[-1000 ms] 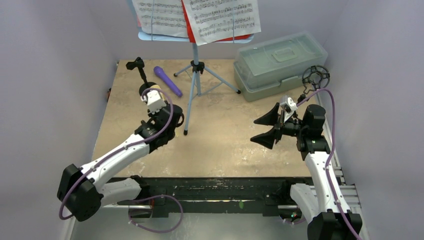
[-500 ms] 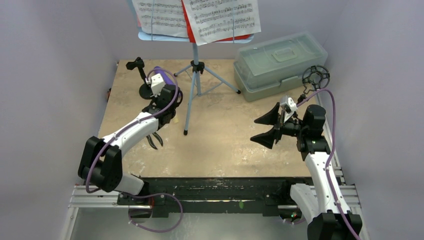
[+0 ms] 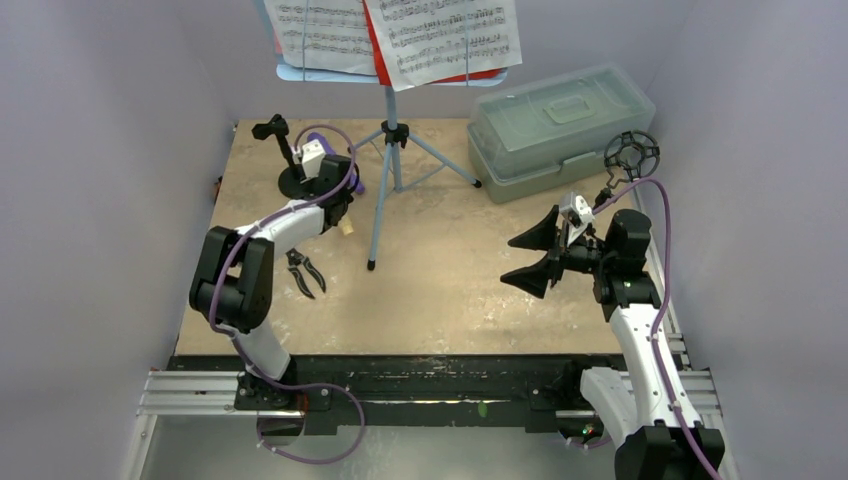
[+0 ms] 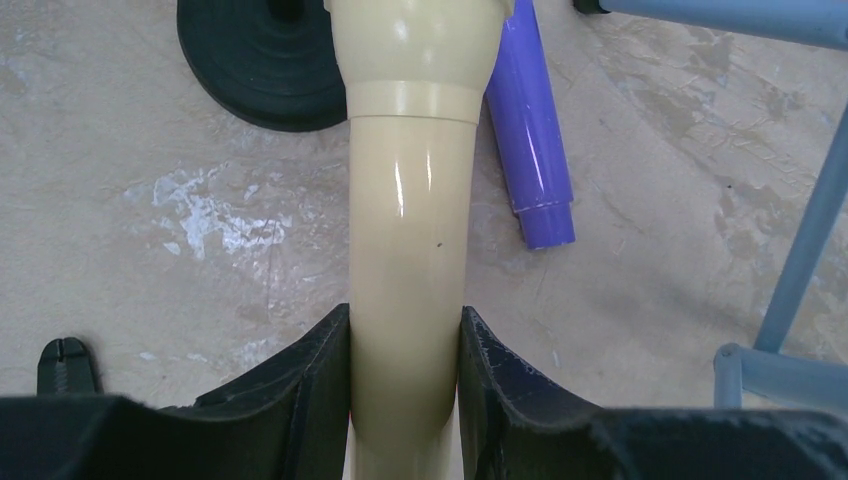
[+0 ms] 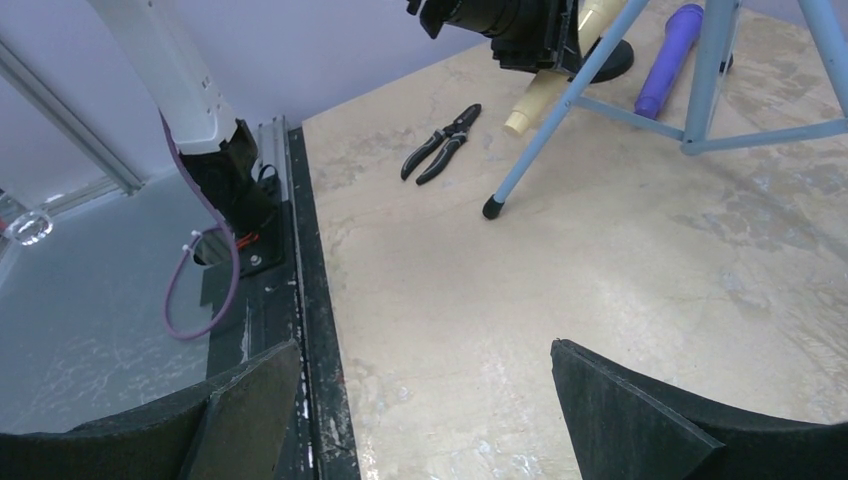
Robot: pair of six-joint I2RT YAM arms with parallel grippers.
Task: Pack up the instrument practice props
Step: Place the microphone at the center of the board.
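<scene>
1. Over the far-left part of the tabletop point(image 3: 450, 300), seen from above, your left end effector point(image 3: 338, 208) is clenched on the tan microphone point(image 3: 347, 228). Only the butt shows, poking out toward the near edge. The lidded box point(image 3: 560, 125) sits well off to that end effector's right, past the music rack point(image 3: 387, 170), with its lid down. Your right end effector point(image 3: 520, 258) hangs released and empty, and it is the nearer one to the box.
2. At the left wrist, the jaws pinch the shaft low down. The long axis runs straight ahead of the end effector, and the head overlaps the round-base holder point(image 4: 265, 70) in this view. The purple microphone point(image 4: 530, 140) lies just right of it on the tabletop, roughly parallel.
3. At the right wrist, the jaws stand wide with nothing between them. Ahead lie the pliers point(image 5: 440, 145), and the tan microphone slants behind a rack leg.
4. Compared with a second ago, your left arm has stretched farther out, uncovering the pliers. The right arm has not moved. The tan microphone is being lowered, likely to be set down here by the purple one, with the lid still shut.
</scene>
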